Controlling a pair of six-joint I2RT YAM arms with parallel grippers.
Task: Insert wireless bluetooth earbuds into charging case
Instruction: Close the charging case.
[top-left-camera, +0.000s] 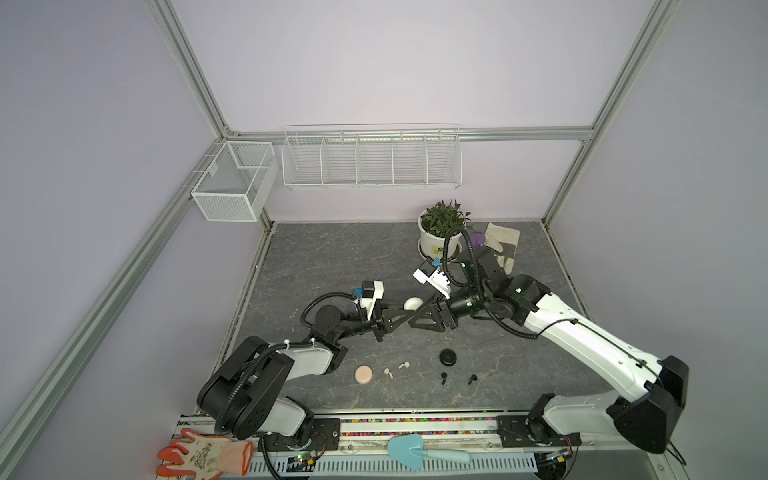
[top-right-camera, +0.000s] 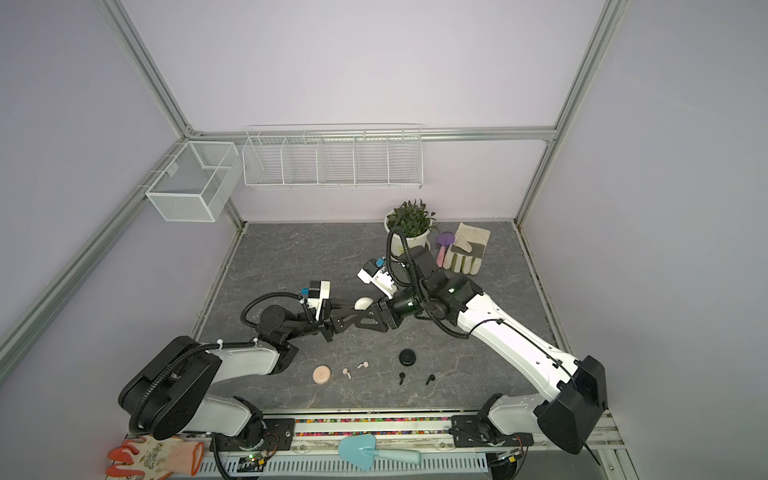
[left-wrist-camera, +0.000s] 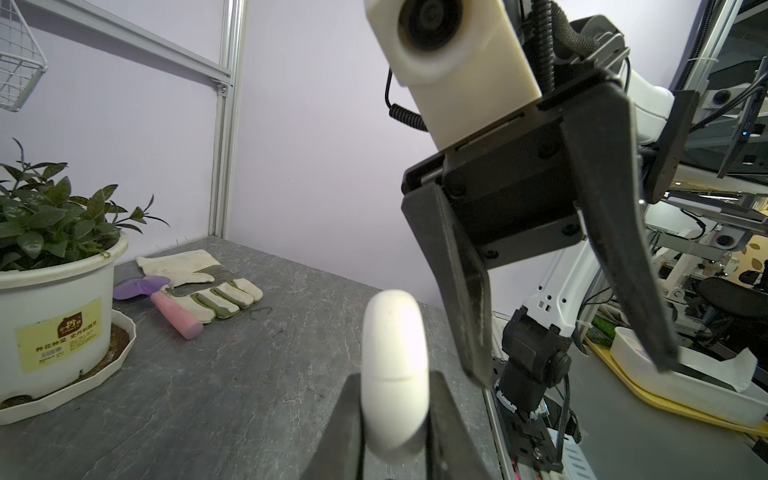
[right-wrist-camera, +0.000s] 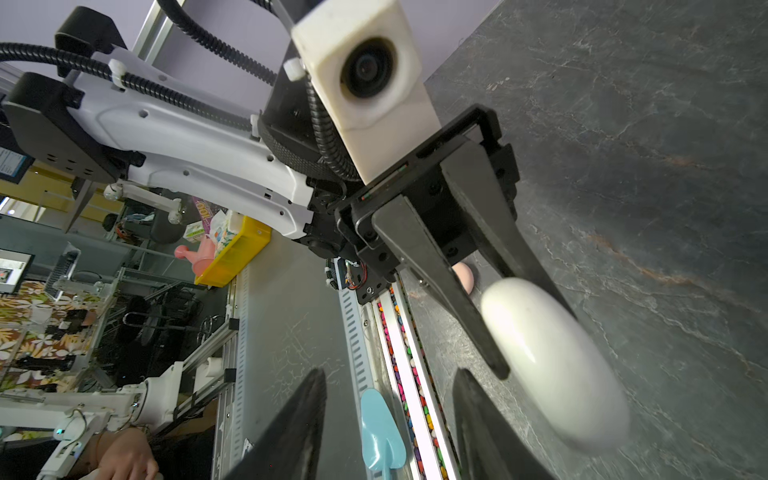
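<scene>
Left gripper (left-wrist-camera: 395, 376) clamped white charging case (left-wrist-camera: 395, 332) on edge over middle of tabletop (top-left-camera: 332, 257). Case's long axis ran in line with fingers, lid seam crosswise. Right gripper (left-wrist-camera: 571, 368) hung just beside it, jaws parted, gripping nothing. Pink earbuds (top-left-camera: 388, 372) lay near front edge, between pink case (top-left-camera: 364, 374) and black case (top-left-camera: 448, 357). Black earbuds (top-left-camera: 444, 378) lay just in front of black case, one stem pointing toward front edge. Other stems too small to read.
</scene>
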